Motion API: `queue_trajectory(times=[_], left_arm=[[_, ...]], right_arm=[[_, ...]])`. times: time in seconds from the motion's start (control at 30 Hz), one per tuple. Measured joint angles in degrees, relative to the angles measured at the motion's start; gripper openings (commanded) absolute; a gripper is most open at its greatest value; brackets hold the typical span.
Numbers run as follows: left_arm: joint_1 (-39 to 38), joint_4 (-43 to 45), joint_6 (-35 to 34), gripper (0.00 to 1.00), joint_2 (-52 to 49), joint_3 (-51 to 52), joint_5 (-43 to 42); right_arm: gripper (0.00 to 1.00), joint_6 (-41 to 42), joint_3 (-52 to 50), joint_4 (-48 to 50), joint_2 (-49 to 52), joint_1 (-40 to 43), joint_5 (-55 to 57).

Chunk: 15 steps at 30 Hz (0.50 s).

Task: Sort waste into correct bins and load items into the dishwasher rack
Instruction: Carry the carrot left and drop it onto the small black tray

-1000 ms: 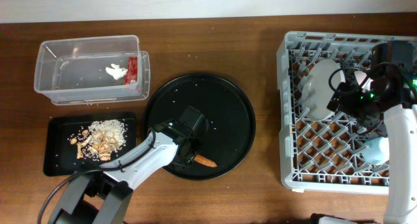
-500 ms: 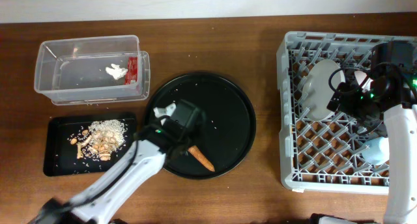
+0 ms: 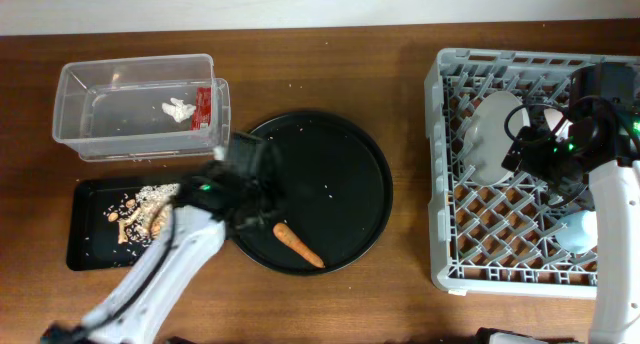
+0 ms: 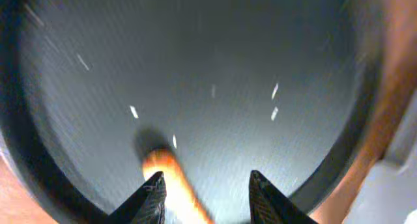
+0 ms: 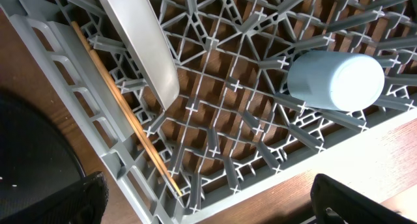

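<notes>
The small orange carrot (image 3: 298, 244) lies on the large round black tray (image 3: 340, 154), near its front edge. My left gripper (image 3: 258, 196) is open just left of and behind it; in the left wrist view the carrot (image 4: 167, 174) sits blurred against the left finger of the open jaws (image 4: 207, 188). The clear tub (image 3: 80, 134) holds the white tissue (image 3: 178, 109) and red wrapper (image 3: 204, 106). The small black tray (image 3: 90, 249) holds peanut shells and crumbs (image 3: 150, 219). My right gripper (image 3: 545, 159) is open and empty over the dishwasher rack (image 3: 440, 184).
In the rack the grey plate (image 5: 140, 42) stands on edge, the light-blue cup (image 5: 335, 81) lies upside down, and a thin wooden stick (image 5: 124, 113) lies along the side. They also show in the overhead view: plate (image 3: 492, 134), cup (image 3: 578, 229).
My left gripper has moved back and left across the round tray, toward the small black tray. The carrot has turned and shifted slightly left and now lies uncovered. The right arm has not moved.
</notes>
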<state>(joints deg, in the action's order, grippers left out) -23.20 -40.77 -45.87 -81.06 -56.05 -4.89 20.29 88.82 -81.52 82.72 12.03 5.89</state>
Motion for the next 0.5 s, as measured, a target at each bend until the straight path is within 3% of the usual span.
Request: queue_trajectory(times=[0.17,0.5], left_arm=[[-4.7,-3.4,-3.3,0.48,-10.1,0.0,-6.8],[-7.4,-3.0,-6.6,0.48,-19.5,-0.1,-9.7]], right_arm=[[0.98,0.0,0.0,0.0,0.0,0.0,0.0],[0.98,0.0,0.0,0.0,0.0,0.0,0.0]])
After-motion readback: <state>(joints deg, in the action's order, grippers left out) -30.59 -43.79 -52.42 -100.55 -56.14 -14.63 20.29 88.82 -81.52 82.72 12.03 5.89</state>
